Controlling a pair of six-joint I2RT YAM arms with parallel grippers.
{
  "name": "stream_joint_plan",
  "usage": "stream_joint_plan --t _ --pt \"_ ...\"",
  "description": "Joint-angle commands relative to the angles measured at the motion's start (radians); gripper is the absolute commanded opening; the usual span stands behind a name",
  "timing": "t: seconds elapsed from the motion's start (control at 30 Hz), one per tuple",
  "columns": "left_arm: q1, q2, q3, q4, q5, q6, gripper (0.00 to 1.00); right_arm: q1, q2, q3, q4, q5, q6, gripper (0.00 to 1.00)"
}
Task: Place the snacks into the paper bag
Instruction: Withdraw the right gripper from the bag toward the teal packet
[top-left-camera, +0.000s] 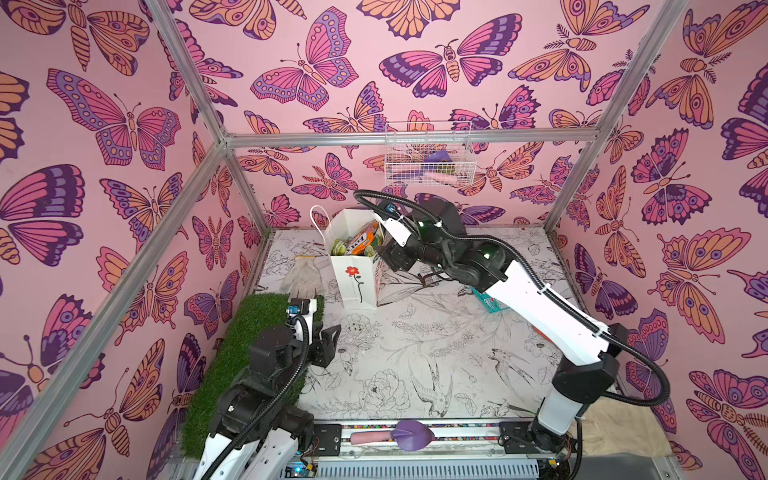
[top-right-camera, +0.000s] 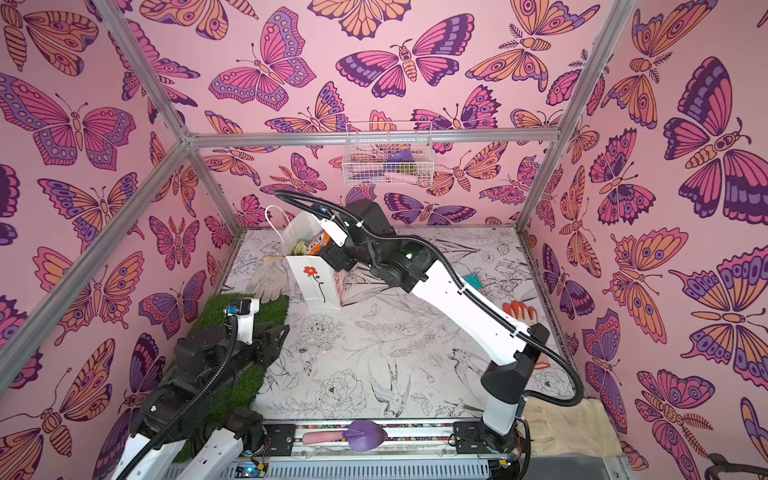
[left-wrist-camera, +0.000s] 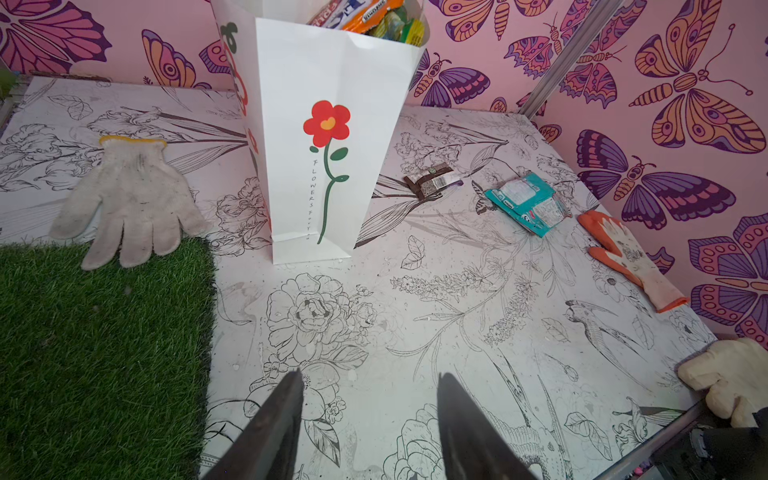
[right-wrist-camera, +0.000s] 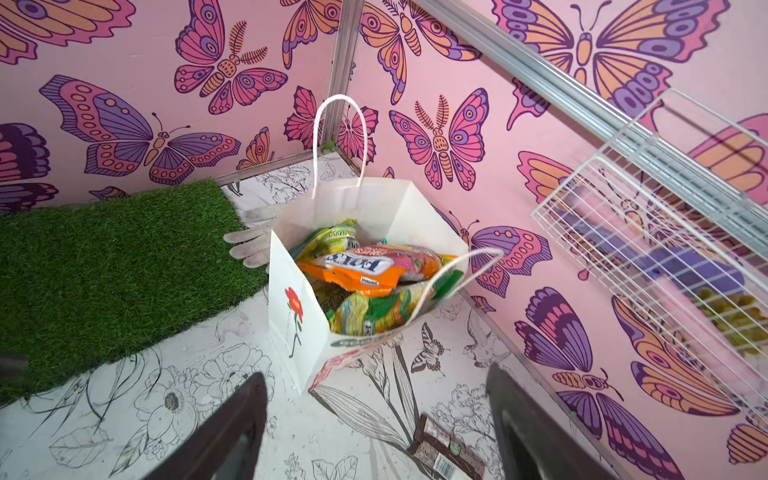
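We saw the right arm (top-left-camera: 536, 307) hide 1 edge of the paper bag (top-left-camera: 353, 286), which stood back left with an orange packet (right-wrist-camera: 365, 270) inside. 1 teal packet and 1 brown bar (left-wrist-camera: 432, 185) lay beside it. Left gripper (left-wrist-camera: 372, 376) and right gripper (right-wrist-camera: 376, 378): fingers apart, empty.

Light: bright, even and diffuse in all four views; the pink walls (top-left-camera: 104, 166) carry no hot spots.
Shadows: faint and soft-edged; a pale one lies at the foot of the paper bag (left-wrist-camera: 307, 83) on the table (left-wrist-camera: 415, 332).
Glare: a mild sheen on the orange packet (right-wrist-camera: 365, 266); the bag's white face is very bright, yet its print stays legible.
Blur: the wire basket (right-wrist-camera: 665, 249) is smeared in the right wrist view, its contents indistinct.
Focus: the left pincer (left-wrist-camera: 370, 374) and right pincer (right-wrist-camera: 376, 370) show dark, soft-edged fingers (left-wrist-camera: 274, 428) at close range.
Distortion: wide-angle; the frame bars (top-left-camera: 183, 70) splay toward the corners in both top views.
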Motion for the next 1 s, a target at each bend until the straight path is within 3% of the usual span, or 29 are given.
stream_joint_plan --t 0.0,0.4,0.7,0.97 --pt "-0.005 -0.012 -0.010 -0.025 -0.010 -0.003 0.54 -0.011 -0.078 -0.071 0.044 0.068 0.056 0.86" --pt "-0.005 -0.011 -0.011 -0.025 -0.011 -0.003 0.54 -0.220 -0.248 -0.286 0.077 0.023 0.317 0.90" --pt "-0.005 -0.007 -0.011 -0.025 -0.013 -0.004 0.54 -0.444 -0.270 -0.403 0.038 -0.066 0.591 0.91" --pt "-0.005 -0.004 -0.010 -0.026 -0.015 -0.003 0.54 -0.581 -0.250 -0.464 -0.024 -0.090 0.753 0.92"
